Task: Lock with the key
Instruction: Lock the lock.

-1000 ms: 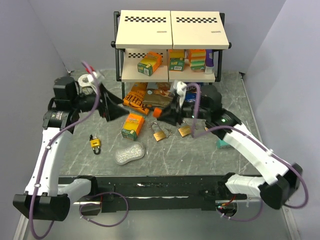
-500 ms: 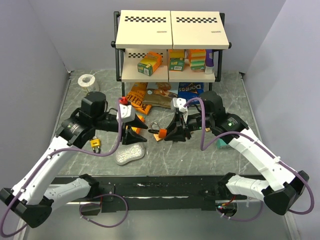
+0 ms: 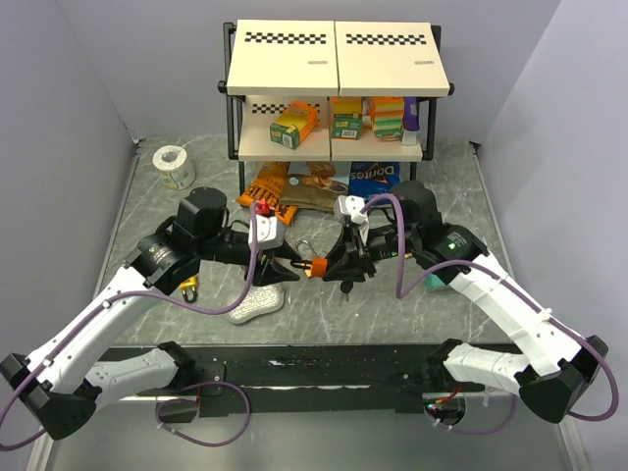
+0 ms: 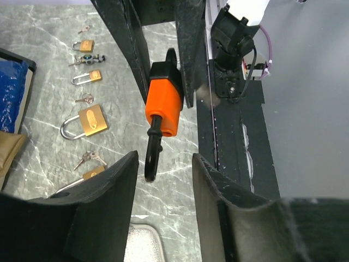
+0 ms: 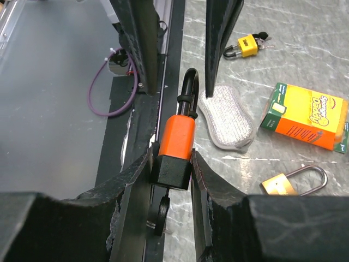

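Note:
An orange padlock (image 5: 180,136) with a black base and a black shackle (image 5: 188,90) is clamped between my right gripper's (image 5: 170,164) jaws. A black key head (image 5: 162,210) hangs under its base. In the top view the padlock (image 3: 316,265) is held above the table's middle by the right gripper (image 3: 334,267). My left gripper (image 3: 287,271) is open and empty, facing it at close range. In the left wrist view the shackle (image 4: 152,155) points toward the gap of my left gripper (image 4: 163,180), its end already between the fingertips, below the orange body (image 4: 163,103).
Brass padlocks (image 4: 90,120) and small keys (image 4: 90,158) lie on the marble table. A silver sponge (image 3: 255,302), a yellow padlock (image 3: 186,285) and an orange box (image 5: 305,117) sit near the left arm. A shelf (image 3: 334,88) with boxes stands behind, a tape roll (image 3: 175,165) at far left.
My left arm has moved a little right and toward the front, its open gripper now facing the padlock. My right gripper has come forward with the orange padlock.

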{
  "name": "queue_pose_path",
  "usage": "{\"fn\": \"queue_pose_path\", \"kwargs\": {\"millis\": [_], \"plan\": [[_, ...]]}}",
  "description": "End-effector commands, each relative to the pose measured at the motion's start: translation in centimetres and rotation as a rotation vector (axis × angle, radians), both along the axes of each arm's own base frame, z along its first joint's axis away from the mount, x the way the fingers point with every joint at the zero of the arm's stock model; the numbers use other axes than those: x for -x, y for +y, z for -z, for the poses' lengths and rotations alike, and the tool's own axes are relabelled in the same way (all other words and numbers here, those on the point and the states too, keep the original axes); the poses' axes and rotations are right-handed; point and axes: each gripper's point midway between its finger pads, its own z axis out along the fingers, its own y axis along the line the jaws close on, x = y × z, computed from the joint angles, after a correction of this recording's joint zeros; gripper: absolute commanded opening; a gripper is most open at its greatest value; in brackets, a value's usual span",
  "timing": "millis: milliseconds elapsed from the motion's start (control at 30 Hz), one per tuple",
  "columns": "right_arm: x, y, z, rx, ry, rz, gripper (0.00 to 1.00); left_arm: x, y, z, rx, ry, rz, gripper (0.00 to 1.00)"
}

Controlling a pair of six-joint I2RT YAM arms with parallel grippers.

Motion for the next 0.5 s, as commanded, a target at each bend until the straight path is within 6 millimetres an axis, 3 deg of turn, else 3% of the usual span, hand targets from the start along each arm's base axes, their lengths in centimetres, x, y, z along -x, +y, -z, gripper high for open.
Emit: {"fn": "queue_pose_path", "kwargs": {"millis": [0,167,467], "plan": [[1.0,0.2,-3.5,-0.095,-0.095,-0.051,0.0,-0.3,-0.3,0.1,0.005,-0.022,-0.007,0.44],[0.9,0.1,-3.5,-0.104,-0.108,-0.043,0.0,0.0,-0.2,0.5,-0.009,-0.015,0.012,0.28],[0.9,0.1,-3.7,-0.113,-0.128,-0.045,0.0,0.7,-0.4,1.0,-0.026,0.033,0.056,0.19]]}}
